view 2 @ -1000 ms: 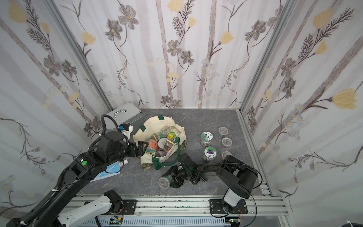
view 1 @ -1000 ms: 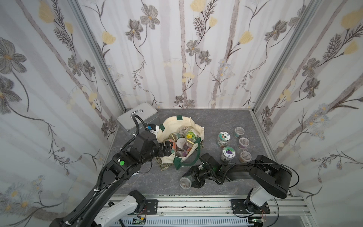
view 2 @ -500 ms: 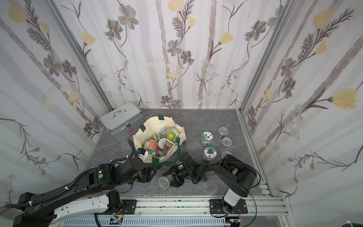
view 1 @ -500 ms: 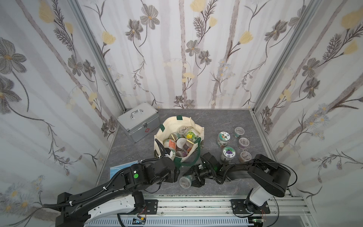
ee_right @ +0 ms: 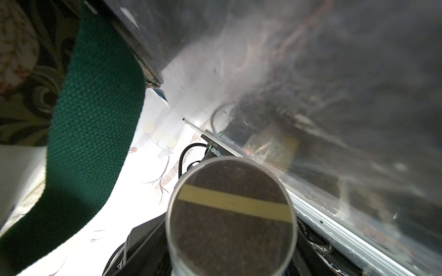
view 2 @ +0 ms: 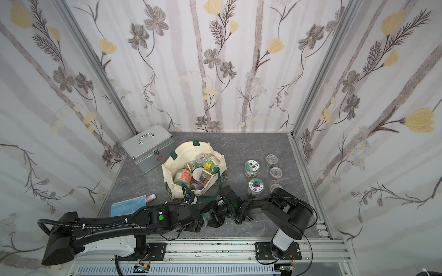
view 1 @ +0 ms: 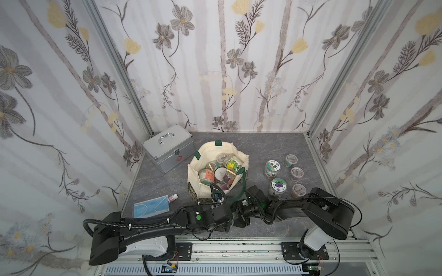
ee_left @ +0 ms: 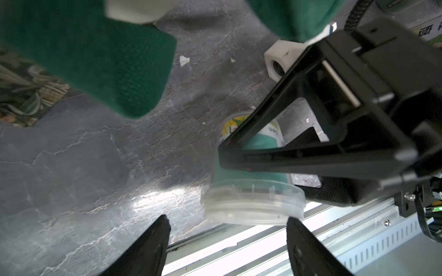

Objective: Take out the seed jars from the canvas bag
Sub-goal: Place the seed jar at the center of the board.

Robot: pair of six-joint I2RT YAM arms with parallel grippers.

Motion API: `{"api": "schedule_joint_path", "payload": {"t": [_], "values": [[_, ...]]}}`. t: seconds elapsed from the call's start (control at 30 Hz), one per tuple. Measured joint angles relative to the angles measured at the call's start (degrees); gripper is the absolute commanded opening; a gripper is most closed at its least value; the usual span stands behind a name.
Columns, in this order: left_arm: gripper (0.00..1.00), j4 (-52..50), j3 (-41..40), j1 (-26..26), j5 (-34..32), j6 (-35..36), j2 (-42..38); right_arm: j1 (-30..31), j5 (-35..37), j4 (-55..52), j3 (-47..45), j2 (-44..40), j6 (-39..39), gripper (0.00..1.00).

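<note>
The canvas bag [view 1: 210, 147] stands open mid-table with several seed jars [view 1: 220, 173] inside. More seed jars [view 1: 272, 167] stand upright on the table to its right. In front of the bag, my right gripper [view 2: 216, 213] is shut on one seed jar [view 2: 206, 217] held on its side. In the right wrist view this jar's round end [ee_right: 229, 215], crossed by a yellow strip, hides the jaws. My left gripper [ee_left: 227, 219] is open. Its fingertips [ee_left: 163, 229] flank the jar's clear lid [ee_left: 251, 203] without clamping it.
A silver metal case [view 1: 168, 148] sits at the back left. A blue face mask [view 1: 150, 208] and a tiny pink-capped bottle [view 1: 172, 197] lie front left. The bag's green handle [view 1: 241, 188] droops behind both grippers. The metal front rail [view 1: 239, 248] runs just below them.
My left arm has swung from the bag's left side down to the table's front, bringing its gripper up to the jar in my right gripper. The right arm has barely moved.
</note>
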Motion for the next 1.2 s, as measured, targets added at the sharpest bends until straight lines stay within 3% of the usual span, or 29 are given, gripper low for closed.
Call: {"api": "schedule_joint_path", "payload": {"t": [0.17,0.57,0.8,0.97,1.2], "values": [[0.71,2.73,-0.48,-0.02,-0.28,0.0,0.98,0.26,0.02,0.13,0.0,0.02,0.15,0.65],[0.68,3.78,1.64,0.79,-1.62,0.33,4.98,0.48,0.15,0.92,-0.02,-0.02,1.01,0.69],[0.64,3.74,0.33,2.36,-1.77,0.28,3.8,0.48,0.15,0.83,-0.07,-0.92,1.11,0.81],[0.64,3.1,-0.94,3.02,-2.14,-0.22,2.32,0.42,0.26,-1.33,1.88,-2.89,-0.61,0.99],[0.68,1.01,0.0,3.06,-2.19,-0.55,-1.29,0.31,3.21,-15.47,7.67,-8.24,-9.9,1.0]]}}
